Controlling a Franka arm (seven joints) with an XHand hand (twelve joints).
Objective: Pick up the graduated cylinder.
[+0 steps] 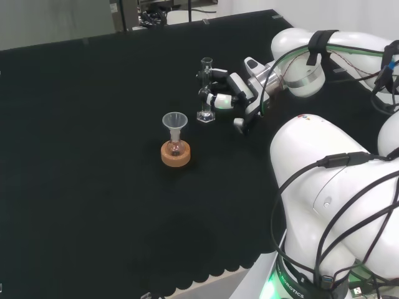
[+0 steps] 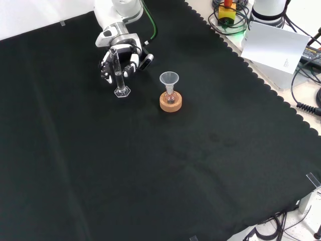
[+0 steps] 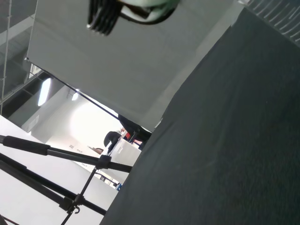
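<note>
In the head view the hand (image 1: 234,94) reaches from the right with its fingers curled around the upright cylinder (image 1: 205,90), whose base rests on the cloth (image 1: 93,156). The front view shows the fingers behind the tube and the hexagonal foot clear below them, with the funnel (image 2: 169,80) in its cork stand (image 2: 170,102) nearby to the right. The wrist view looks across bare cloth to the room beyond.

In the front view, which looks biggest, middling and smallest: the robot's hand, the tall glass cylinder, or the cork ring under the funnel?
1. Hand, the bulkiest.
2. Graduated cylinder: taller than the cork ring but thin, so these two are hard to rank.
</note>
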